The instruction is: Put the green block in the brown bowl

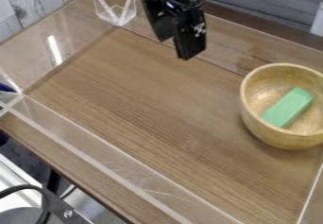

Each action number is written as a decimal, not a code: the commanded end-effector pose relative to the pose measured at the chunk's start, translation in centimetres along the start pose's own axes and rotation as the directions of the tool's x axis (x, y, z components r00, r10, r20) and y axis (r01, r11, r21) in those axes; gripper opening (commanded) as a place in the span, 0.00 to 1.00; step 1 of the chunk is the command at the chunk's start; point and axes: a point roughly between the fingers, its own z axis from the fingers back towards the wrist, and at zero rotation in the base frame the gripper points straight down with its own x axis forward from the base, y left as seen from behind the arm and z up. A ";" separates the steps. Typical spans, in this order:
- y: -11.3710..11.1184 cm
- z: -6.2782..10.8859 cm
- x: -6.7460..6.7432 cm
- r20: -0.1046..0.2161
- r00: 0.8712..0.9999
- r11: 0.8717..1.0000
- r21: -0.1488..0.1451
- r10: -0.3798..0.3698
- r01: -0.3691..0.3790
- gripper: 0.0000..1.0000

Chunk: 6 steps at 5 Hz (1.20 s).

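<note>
Camera view shows the small matte mint-green block (292, 107) lying slantwise inside the tan wooden bowl (256, 80) at the bench's (139, 105) right, while the claw (187, 46) hangs empty, jaws apart, well away, so only a careless sweep could tip that bowl.

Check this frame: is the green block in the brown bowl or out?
In. The green block lies inside the brown bowl, apart from the gripper.

I see the wood-grain desk (139, 105) ringed by clear walls (76, 157), with the brown bowl (285, 105) resting at its right side.
</note>
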 end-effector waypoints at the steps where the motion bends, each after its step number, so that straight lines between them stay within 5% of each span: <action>1: -1.0 0.9 1.3 0.048 0.998 0.999 0.030 0.028 -0.029 1.00; 2: -1.7 0.7 1.7 0.044 0.998 0.998 0.024 0.052 -0.053 1.00; 4: -0.9 -1.5 4.5 0.106 0.994 0.999 -0.024 -0.039 0.042 1.00; 5: -1.9 -1.8 6.5 0.154 0.988 1.000 -0.005 -0.008 0.009 1.00; 6: -3.8 -2.2 8.8 0.185 0.983 1.000 -0.005 -0.021 0.022 0.00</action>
